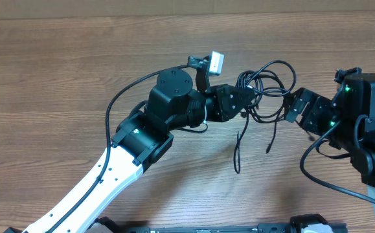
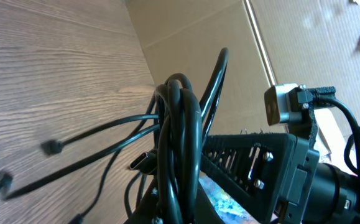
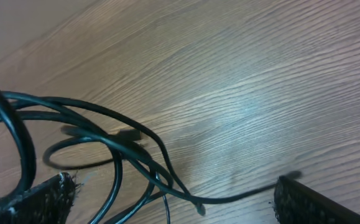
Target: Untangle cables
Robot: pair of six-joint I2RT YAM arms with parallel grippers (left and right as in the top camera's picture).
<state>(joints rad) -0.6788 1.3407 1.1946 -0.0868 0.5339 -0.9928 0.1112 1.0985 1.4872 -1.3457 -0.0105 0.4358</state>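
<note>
Cables are bunching in a loop over the table between both grippers, their loose plug ends trailing toward 6 o'clock. The left gripper is pinching the bundle shut from 9 o'clock. At 3 o'clock the right gripper is gaping wide, gripping nothing, with several strands lying between its fingers.
</note>
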